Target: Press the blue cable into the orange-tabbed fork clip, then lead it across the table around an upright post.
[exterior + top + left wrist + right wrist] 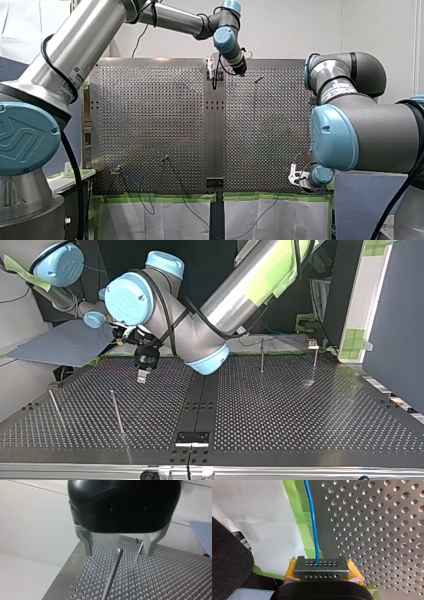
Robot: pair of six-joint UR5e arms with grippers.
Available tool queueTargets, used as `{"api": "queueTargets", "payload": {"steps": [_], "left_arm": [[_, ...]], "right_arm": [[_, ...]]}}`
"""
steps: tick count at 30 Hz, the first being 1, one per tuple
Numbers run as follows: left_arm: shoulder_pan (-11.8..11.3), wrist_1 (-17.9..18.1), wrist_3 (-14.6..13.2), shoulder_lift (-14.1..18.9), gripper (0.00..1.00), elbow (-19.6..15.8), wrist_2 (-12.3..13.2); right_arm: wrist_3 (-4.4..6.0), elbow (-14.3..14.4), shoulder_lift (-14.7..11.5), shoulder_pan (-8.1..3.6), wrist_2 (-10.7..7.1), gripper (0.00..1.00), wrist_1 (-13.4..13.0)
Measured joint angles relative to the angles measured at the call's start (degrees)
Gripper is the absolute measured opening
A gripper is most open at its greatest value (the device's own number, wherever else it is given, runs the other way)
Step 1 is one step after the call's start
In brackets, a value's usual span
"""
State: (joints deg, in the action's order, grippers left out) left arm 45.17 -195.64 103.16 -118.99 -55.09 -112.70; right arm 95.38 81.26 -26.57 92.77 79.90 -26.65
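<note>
**Blue cable held at the tabletop's edge**

My right fingers [321, 568], with yellow pads [291, 571], are closed on the blue cable [313, 522]. The cable runs straight ahead of them along the green tape [302, 521] at the edge of the perforated tabletop [387, 530]. My left fingers [86, 541] are spread apart and hold nothing, hanging above the tabletop. An upright post [111, 575] stands ahead of them, in line with the gap, untouched.

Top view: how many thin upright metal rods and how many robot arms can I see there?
Upright rods: 4
Robot arms: 2, my left arm and my right arm
Total: 6
</note>
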Motion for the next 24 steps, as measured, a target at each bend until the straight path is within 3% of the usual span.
{"api": "queueTargets", "payload": {"steps": [10, 16, 19, 24], "left_arm": [[-0.08, -1.78, -0.24, 2.07, 1.0, -0.06, 1.36], [-0.75, 0.32, 2.33, 5.06, 1.0, -0.86, 2.47], [-1.06, 0.27, 4.0, 6.76, 1.0, -1.09, 3.9], [-1.2, 0.0, 6.24, 9.67, 1.0, -1.24, 6.75]], "right_arm": [[-0.01, -0.54, 0.12, 0.02, -0.53, 0.0, 1.05], [-0.27, -0.61, 0.81, 0.05, -0.75, 0.0, 1.29], [-1.01, -0.65, 1.48, 0.14, -0.44, 0.0, 1.8], [-3.29, -1.66, 2.76, 0.3, 0.78, 0.0, 3.7]]}}
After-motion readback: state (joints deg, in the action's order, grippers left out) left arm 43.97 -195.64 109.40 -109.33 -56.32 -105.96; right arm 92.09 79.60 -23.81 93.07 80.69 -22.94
